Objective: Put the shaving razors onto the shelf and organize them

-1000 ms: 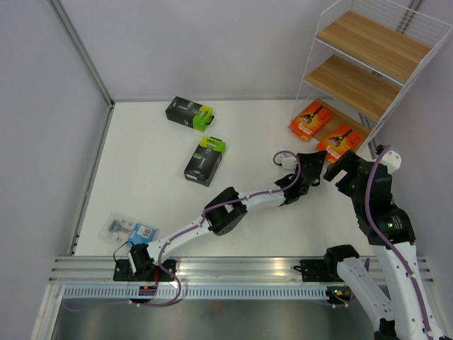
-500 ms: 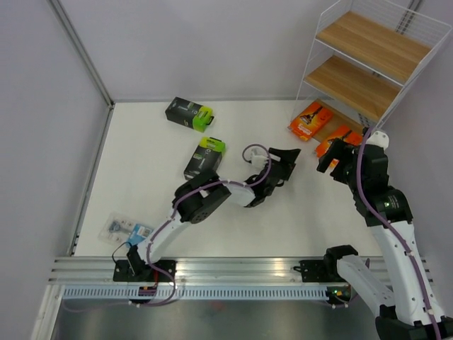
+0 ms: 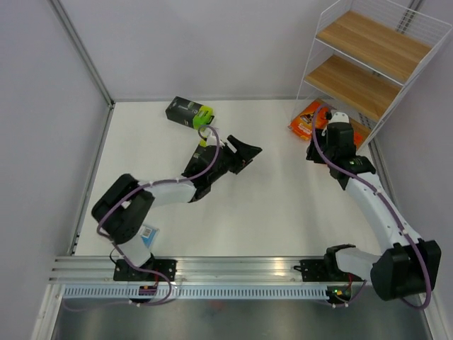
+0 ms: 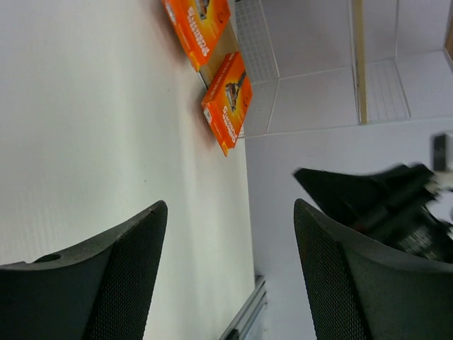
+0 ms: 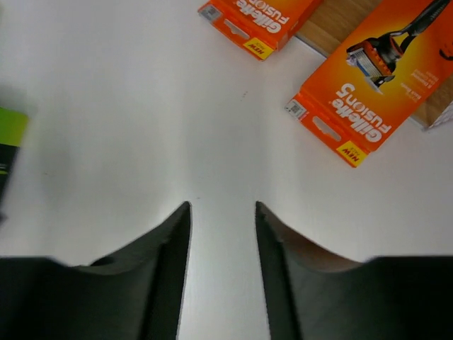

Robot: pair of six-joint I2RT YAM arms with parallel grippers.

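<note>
Jaws of the left gripper (image 4: 228, 212), left wrist view: spread wide and released, nothing between them. Far ahead lie two orange cards, a nearer card (image 4: 225, 99) and a farther card (image 4: 198, 25), at the foot of the shelf (image 4: 253, 42). Both are well apart from these jaws.

Right wrist view: the right gripper (image 5: 222, 209) has its fingers a narrow gap apart, with the table (image 5: 222, 142) showing between them; it grasps nothing. The right-hand card (image 5: 368, 85) sits ahead and to the right. Its long axis runs diagonally from lower left to upper right, and its far end lies over a wooden board (image 5: 333, 25). The upper card (image 5: 258, 18) lies ahead at the top edge.

Top external view: the right arm (image 3: 368, 198) reaches to the shelf's foot and hides one card; the other shows just beside it. The left arm (image 3: 170, 191) stretches across mid-table over one black box (image 3: 192, 164). A second black box (image 3: 190, 113) lies beyond, and the clear blister (image 3: 147, 232) sits near the left base. Judged nearer: the right arm for the orange cards, whose diagonal axis likely calls for a wrist turn; the left arm for the black boxes.
</note>
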